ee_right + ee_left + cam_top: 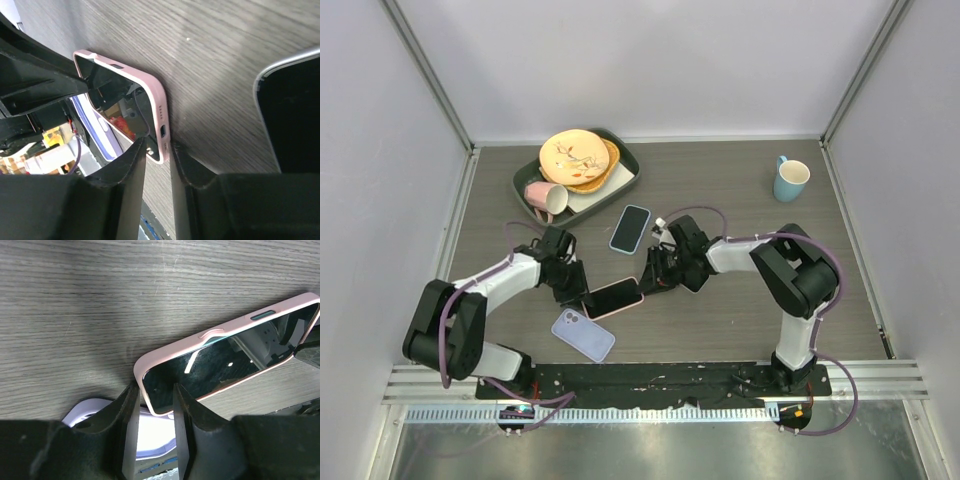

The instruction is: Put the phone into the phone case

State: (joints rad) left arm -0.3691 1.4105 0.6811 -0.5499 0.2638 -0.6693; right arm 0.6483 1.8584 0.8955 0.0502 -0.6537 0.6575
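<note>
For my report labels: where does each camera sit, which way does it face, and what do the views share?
Top external: above and behind the bases, facing down on the table; both arms show, left gripper and right gripper at the pink-cased phone.
Left wrist: on the left arm, facing along its fingers to one phone corner.
Right wrist: on the right arm, facing past its fingers to the port end.
Shared: all show that phone.
</note>
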